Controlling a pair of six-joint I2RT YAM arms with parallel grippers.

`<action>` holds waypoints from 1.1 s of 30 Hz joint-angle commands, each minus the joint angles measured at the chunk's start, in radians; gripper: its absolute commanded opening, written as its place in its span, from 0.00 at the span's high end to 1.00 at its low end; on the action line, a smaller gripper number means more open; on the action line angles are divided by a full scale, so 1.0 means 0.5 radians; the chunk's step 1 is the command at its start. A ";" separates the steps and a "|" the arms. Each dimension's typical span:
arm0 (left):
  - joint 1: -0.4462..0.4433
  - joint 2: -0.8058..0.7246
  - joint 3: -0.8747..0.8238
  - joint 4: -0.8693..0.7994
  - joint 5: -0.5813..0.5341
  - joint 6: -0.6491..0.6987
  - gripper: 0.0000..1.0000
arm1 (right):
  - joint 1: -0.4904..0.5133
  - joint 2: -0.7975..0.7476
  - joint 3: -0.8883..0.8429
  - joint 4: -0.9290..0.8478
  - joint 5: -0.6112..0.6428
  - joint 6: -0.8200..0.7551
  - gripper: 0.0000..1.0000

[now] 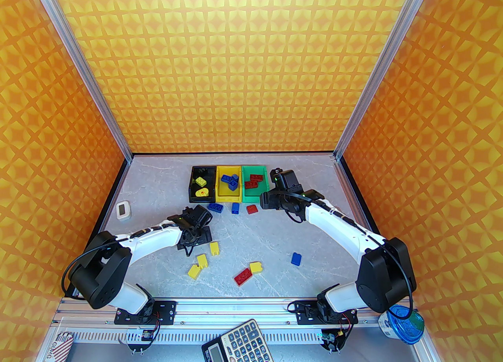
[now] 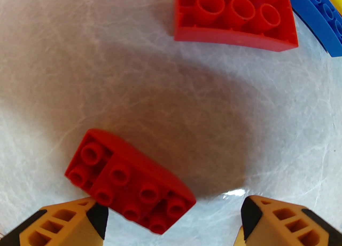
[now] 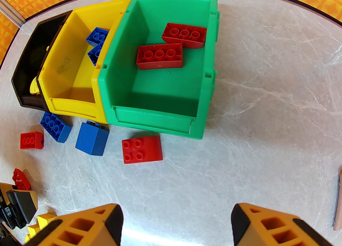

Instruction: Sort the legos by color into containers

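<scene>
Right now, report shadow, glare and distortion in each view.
Left wrist: a broad shadow darkens the table between the studded red brick and the upturned red brick, with a glare spot at its lower edge. Right wrist: fisheye bows the table's far edge; a glare streak sits low. Top external: even light, sharp.

The blue brick (image 2: 315, 18) is running off my left wrist view; the yellow bin (image 3: 72, 103) is covering much of the black bin (image 3: 28, 55).

Grey calculator (image 1: 237, 342), blue-lidded cup (image 1: 404, 323), small white device (image 1: 123, 211)
</scene>
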 commanded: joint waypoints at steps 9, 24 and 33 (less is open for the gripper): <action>0.127 0.151 0.144 0.069 0.018 0.209 0.32 | 0.004 -0.095 -0.064 -0.038 0.077 0.036 0.28; 0.136 0.134 0.240 -0.041 0.018 0.316 0.65 | 0.003 -0.175 -0.121 -0.038 0.106 0.030 0.28; 0.136 0.005 0.468 -0.183 -0.019 0.452 0.69 | 0.003 -0.232 -0.149 -0.049 0.147 0.018 0.28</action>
